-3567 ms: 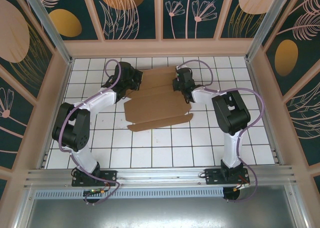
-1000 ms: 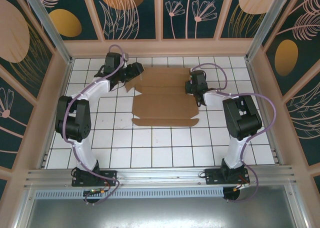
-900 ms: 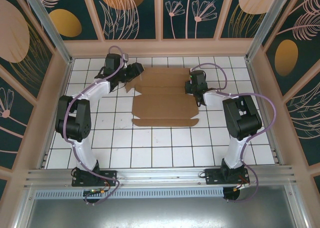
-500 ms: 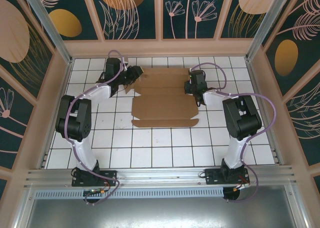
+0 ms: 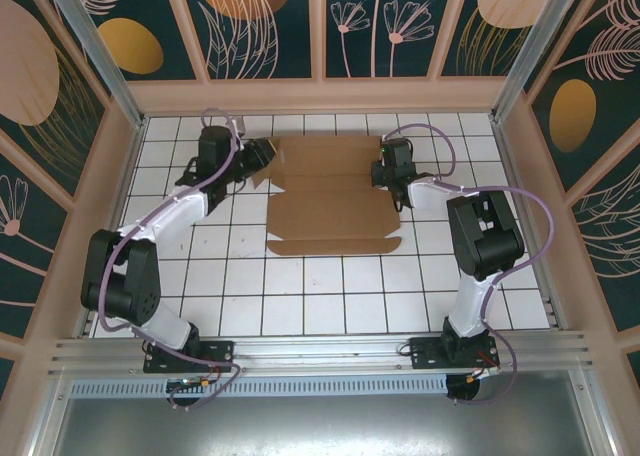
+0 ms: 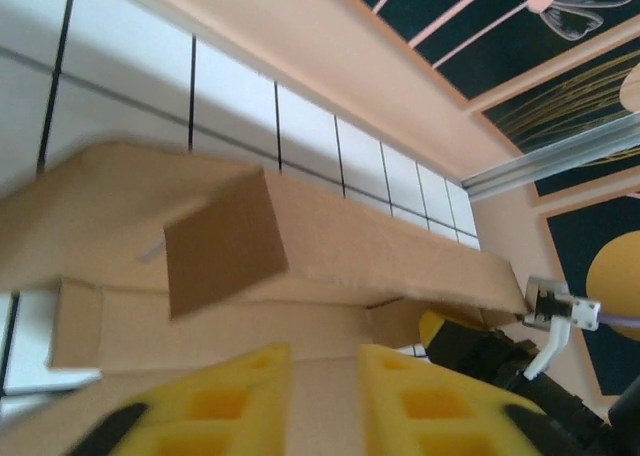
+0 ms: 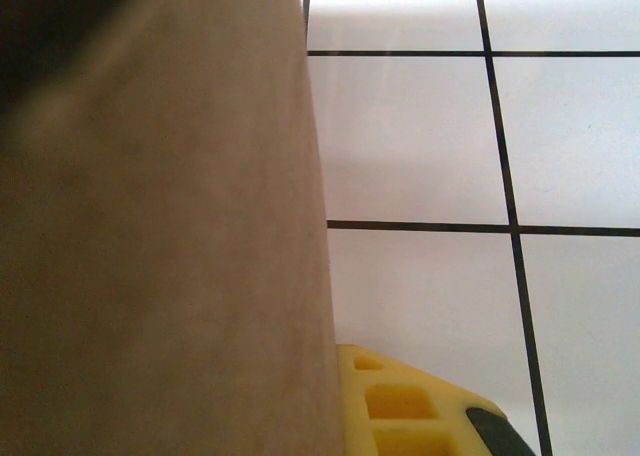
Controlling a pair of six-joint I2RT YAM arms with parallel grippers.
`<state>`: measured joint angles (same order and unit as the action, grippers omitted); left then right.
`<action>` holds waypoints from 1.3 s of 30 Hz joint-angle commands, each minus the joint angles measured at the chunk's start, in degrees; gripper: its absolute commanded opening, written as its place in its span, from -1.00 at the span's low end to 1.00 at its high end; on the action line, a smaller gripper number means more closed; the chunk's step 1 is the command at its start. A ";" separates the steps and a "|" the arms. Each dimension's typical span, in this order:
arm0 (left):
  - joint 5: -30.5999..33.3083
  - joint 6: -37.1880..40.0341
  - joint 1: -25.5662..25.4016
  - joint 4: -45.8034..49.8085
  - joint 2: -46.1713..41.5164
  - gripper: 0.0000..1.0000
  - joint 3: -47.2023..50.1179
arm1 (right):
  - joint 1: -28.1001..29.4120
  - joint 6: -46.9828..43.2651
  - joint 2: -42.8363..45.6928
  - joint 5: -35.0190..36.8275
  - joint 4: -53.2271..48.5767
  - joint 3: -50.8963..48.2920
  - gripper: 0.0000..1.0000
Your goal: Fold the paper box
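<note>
Paper box is lying opened out on the white tiled table, towards the far wall, its long creases running left to right and a narrow strip trailing along the near edge. And look at the far panel in the left wrist view: it is tilting up off the tiles rather than lying flat.

Both arms are reaching out to it. The left arm is stretching to the sheet's far-left corner, the right arm is curling in to its right edge.

The left gripper is sitting right at that far-left corner. Its two yellow fingers are showing close together, with just a narrow slit between them and cardboard beyond. Whether they are pinching the edge, I cannot tell.

The right gripper is meeting the right edge beside the far panel. Up close, one yellow finger is lying against the cardboard and its partner is hidden behind the sheet, so I cannot tell about the grip.

A small flap is standing up from the fold at the left end.
</note>
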<state>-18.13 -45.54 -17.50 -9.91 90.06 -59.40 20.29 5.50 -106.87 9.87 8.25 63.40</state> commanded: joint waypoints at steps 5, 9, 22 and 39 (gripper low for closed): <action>6.64 0.45 -3.52 -0.34 2.26 -1.00 6.80 | -0.60 -0.34 -0.46 1.96 -6.40 0.57 -1.00; 11.32 1.04 -2.72 0.65 4.42 -1.00 4.18 | -0.56 -0.76 0.03 1.91 -6.65 0.24 -1.00; 11.61 2.70 1.98 5.62 18.54 -0.87 -5.65 | -0.61 -1.48 0.06 1.93 -8.21 0.98 -1.00; 14.89 0.88 4.66 8.36 19.84 -0.64 -5.84 | 0.21 -1.37 0.01 2.80 -8.56 1.30 -1.00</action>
<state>-2.48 -44.45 -14.63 -4.34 111.77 -67.75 20.23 5.52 -106.87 10.74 5.72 64.51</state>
